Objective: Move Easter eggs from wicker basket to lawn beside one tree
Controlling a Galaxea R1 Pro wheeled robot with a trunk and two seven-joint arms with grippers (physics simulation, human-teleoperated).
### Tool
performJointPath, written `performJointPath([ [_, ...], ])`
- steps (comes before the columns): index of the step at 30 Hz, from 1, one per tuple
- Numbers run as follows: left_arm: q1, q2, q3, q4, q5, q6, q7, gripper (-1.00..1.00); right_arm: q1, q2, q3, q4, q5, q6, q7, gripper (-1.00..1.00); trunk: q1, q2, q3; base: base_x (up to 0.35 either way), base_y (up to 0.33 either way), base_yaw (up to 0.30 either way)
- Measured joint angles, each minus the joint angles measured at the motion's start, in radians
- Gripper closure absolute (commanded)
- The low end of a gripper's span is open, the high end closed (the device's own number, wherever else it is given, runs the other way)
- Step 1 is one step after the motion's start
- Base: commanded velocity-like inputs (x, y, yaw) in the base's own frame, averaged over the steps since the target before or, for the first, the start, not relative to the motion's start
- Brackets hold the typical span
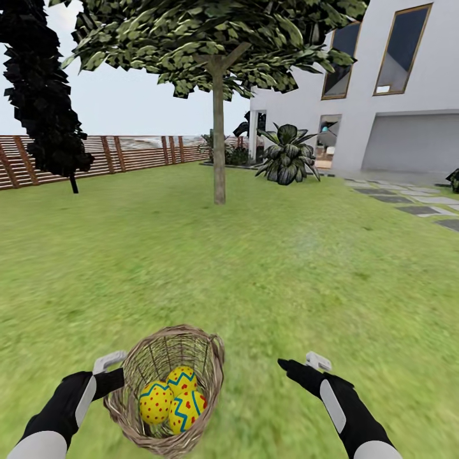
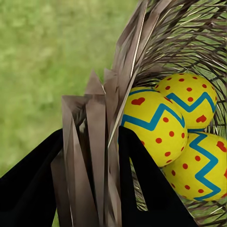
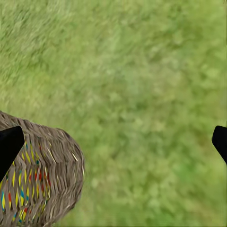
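1. Easter eggs [image 1: 171, 398]: three, yellow with red dots and blue zigzag bands, lying together inside the wicker basket [image 1: 167, 357], touching one another.
2. Wicker basket: held above the lawn [image 1: 268, 268] at the lower left of the head view, tilted so that its mouth faced the camera.
3. Left hand [image 1: 116, 382]: clamped on the basket's wall at its left side. In the left wrist view, black fingers [image 2: 151, 189] closed on either side of the woven twigs [image 2: 94, 156], with one finger inside the basket, next to the nearest egg [image 2: 153, 123].
4. Right hand [image 1: 294, 368]: spread open and empty, well apart from the basket on its right side, above bare grass. In the right wrist view, the two fingertips [image 3: 8, 144] at opposite edges of the picture, with the basket's woven side [image 3: 42, 175] beside one of them and egg colours showing through the weave.
5. Tree [image 1: 218, 127]: straight grey-brown trunk, leafy crown, standing on the lawn well ahead of the basket.
6. Surroundings: dark conifer [image 1: 41, 95] and wooden slat fence [image 1: 127, 153] at the left; white house [image 1: 382, 83] and paving stones [image 1: 414, 204] at the right; broad-leaved plant [image 1: 287, 156] near the house.
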Motion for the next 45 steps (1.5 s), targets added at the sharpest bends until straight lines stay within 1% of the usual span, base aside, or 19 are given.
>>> performJointPath([
  [29,0.0,0.001,0.0,-0.001,0.0,0.0,-0.001,1.0,0.0,0.0,0.0,0.0,0.0,-0.002,0.0,-1.0,0.0,0.0,0.0,0.333,0.0,0.0],
  [34,0.0,0.001,0.0,-0.002,-0.001,0.0,-0.001,1.0,0.0,0.0,0.001,0.0,0.0,-0.002,0.0,-1.0,0.0,0.0,0.0,0.331,0.086,0.0],
  [38,0.0,0.002,0.0,-0.002,0.0,0.0,-0.001,1.0,0.0,0.009,0.0,0.0,0.0,-0.002,0.0,-1.0,0.0,0.0,0.0,0.329,0.032,0.0],
  [45,0.0,0.001,0.0,-0.002,0.002,0.0,-0.001,1.0,0.0,0.009,0.0,0.0,0.0,-0.002,0.0,-1.0,0.0,0.0,0.0,0.319,0.102,0.0],
])
